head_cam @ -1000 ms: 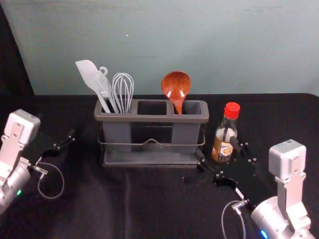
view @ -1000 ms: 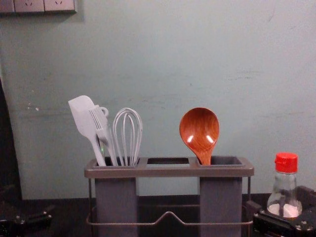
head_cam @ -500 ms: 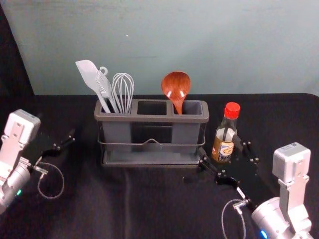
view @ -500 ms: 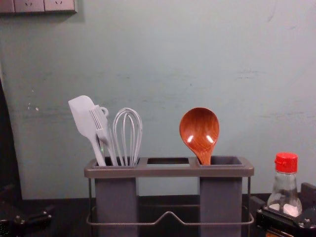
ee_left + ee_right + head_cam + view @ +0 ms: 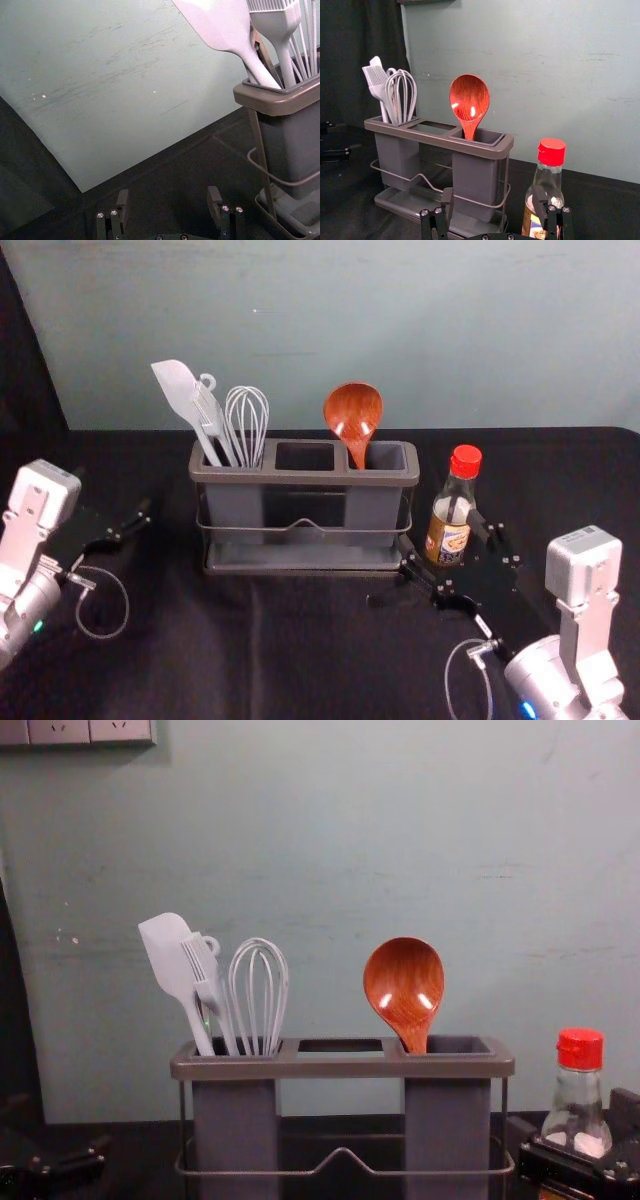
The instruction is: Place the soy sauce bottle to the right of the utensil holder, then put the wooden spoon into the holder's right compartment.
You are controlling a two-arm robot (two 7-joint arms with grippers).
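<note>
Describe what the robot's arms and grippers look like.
The left arm and right arm are silvery white with boxy housings and looped grey cables. A green light marks the left, a blue light the right. Left gripper and right gripper are black with silvery screws.

The soy sauce bottle (image 5: 447, 540), clear glass with a red cap and a printed label, stands upright just ahead of the right claw (image 5: 438, 531), partly hidden by its outer finger. Left of and beyond that claw sits the utensil holder (image 5: 375, 478), grey with a brownish rim and a wire rail. The glossy red-brown wooden spoon (image 5: 353, 410) rises bowl-up from its right compartment, farther from the claw than the bottle.
</note>
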